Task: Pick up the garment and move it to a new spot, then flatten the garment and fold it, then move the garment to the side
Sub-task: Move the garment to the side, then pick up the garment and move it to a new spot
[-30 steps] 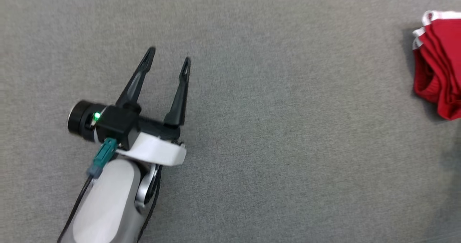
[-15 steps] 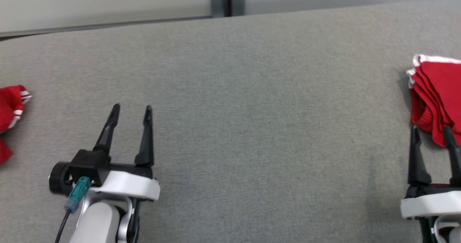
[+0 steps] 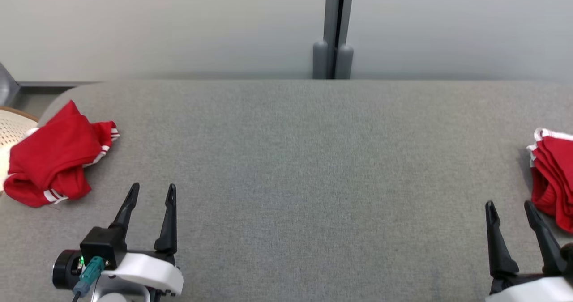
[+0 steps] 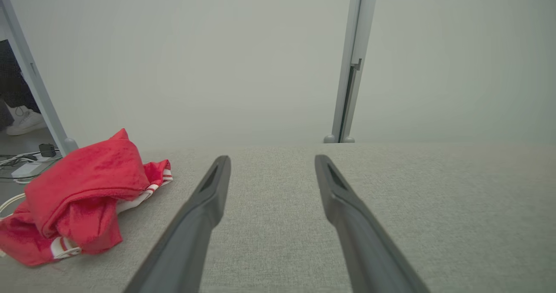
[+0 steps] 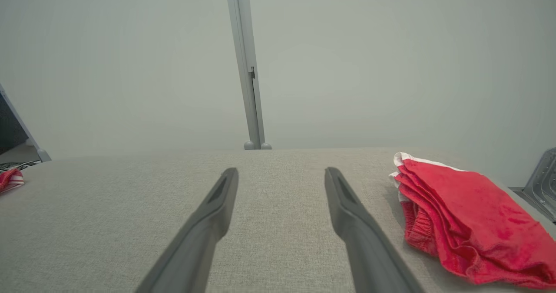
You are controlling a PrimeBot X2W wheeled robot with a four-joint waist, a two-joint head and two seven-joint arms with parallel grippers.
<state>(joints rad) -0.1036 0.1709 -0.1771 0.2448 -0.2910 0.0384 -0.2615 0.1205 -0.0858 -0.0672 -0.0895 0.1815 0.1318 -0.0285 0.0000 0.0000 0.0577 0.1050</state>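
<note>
Since a moment ago my head has tipped up. My left gripper (image 3: 152, 188) and right gripper (image 3: 510, 203) hang spread and empty over the grey table (image 3: 286, 159). The crumpled red garment (image 3: 53, 161) lies far left, the folded red garment (image 3: 554, 181) far right.

On the table (image 3: 286, 159), the crumpled garment (image 3: 51, 163) lay at the left end and the folded garment (image 3: 553, 181) at the right end. The left gripper (image 3: 152, 188) was over its near left, the right gripper (image 3: 509, 203) over its near right. A post (image 3: 333, 29) stood behind its far edge.
</note>
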